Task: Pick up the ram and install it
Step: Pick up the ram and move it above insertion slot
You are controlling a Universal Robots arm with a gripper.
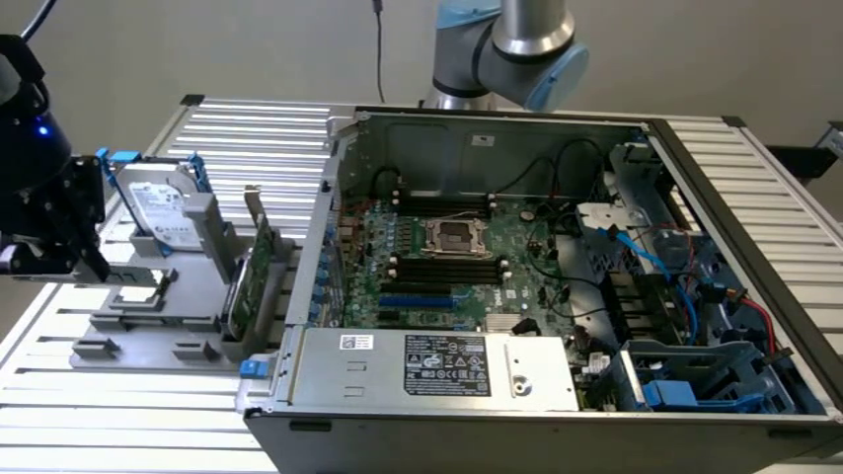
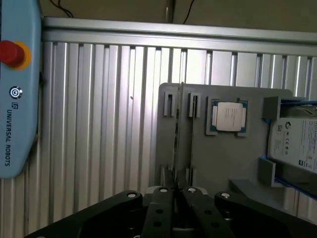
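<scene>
The ram (image 2: 176, 139) shows edge-on in the wrist view as a thin dark strip held above the grey fixture plate (image 2: 218, 158). My gripper (image 2: 177, 191) is directly over it, with both black fingers closed together on the strip. In the exterior view, the gripper (image 1: 93, 265) hangs at the far left over the fixture plate (image 1: 145, 326), left of the open computer case (image 1: 527, 128). The black memory slots (image 1: 455, 267) lie on the motherboard inside the case, above and below the processor socket.
On the fixture stand a hard drive (image 1: 165, 207) in blue clips and a green expansion card (image 1: 253, 281). A processor (image 2: 229, 117) sits in a recess of the plate. A teach pendant (image 2: 17, 89) with a red button lies on the slatted aluminium table (image 2: 109, 124).
</scene>
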